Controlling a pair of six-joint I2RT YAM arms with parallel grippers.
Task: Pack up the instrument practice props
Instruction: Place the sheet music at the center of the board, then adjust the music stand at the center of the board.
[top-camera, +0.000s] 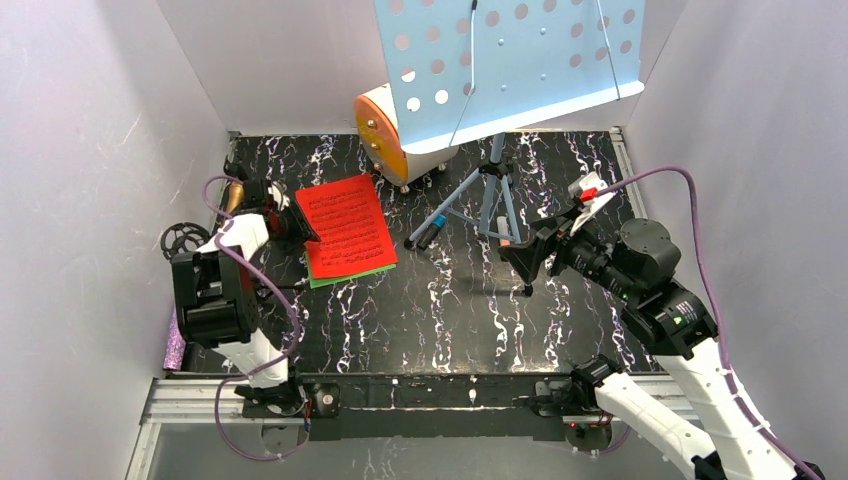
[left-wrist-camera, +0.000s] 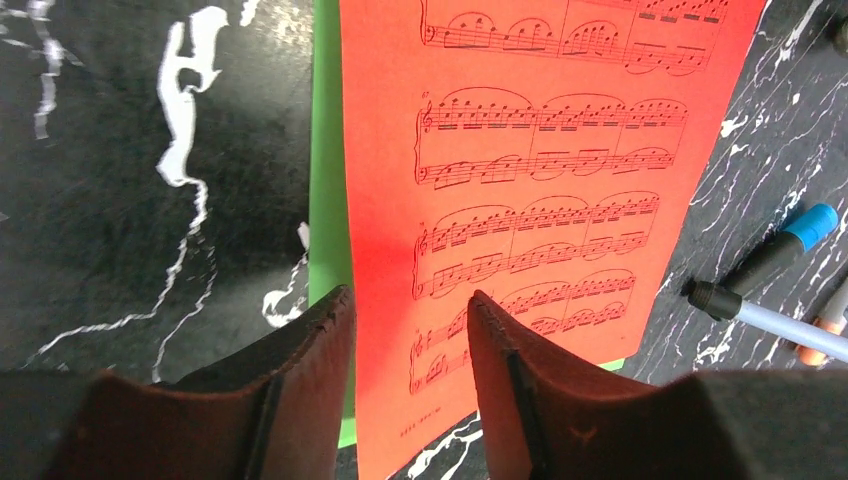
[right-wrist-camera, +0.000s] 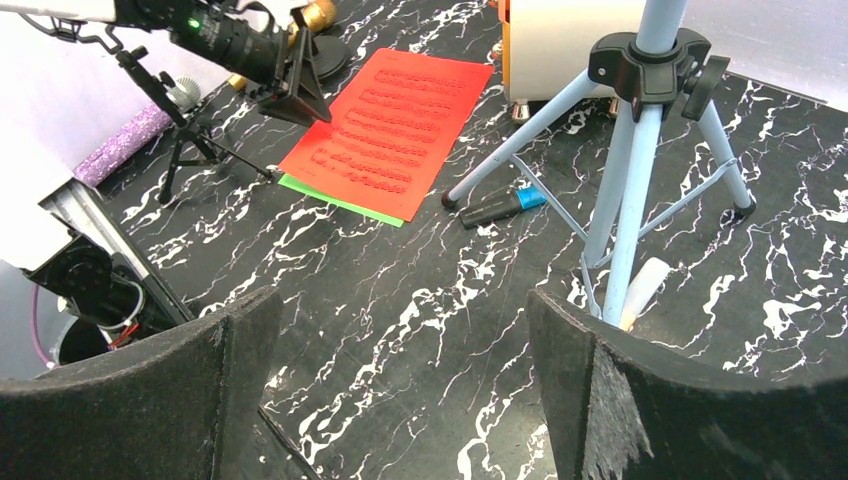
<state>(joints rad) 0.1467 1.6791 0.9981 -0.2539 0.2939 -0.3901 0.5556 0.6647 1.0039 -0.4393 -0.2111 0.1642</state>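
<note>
Black, white-veined tabletop (top-camera: 440, 310) between pale walls: the red music sheet (left-wrist-camera: 520, 200) lies flat atop a green music sheet (left-wrist-camera: 328, 150), its near end showing between the parted fingers of the left claw (left-wrist-camera: 410, 300). Across the tabletop, the right claw (right-wrist-camera: 400, 300) hangs wide open beside the legs of the pale-blue sheet-music tripod (right-wrist-camera: 640, 150), well apart from both sheets.
</note>
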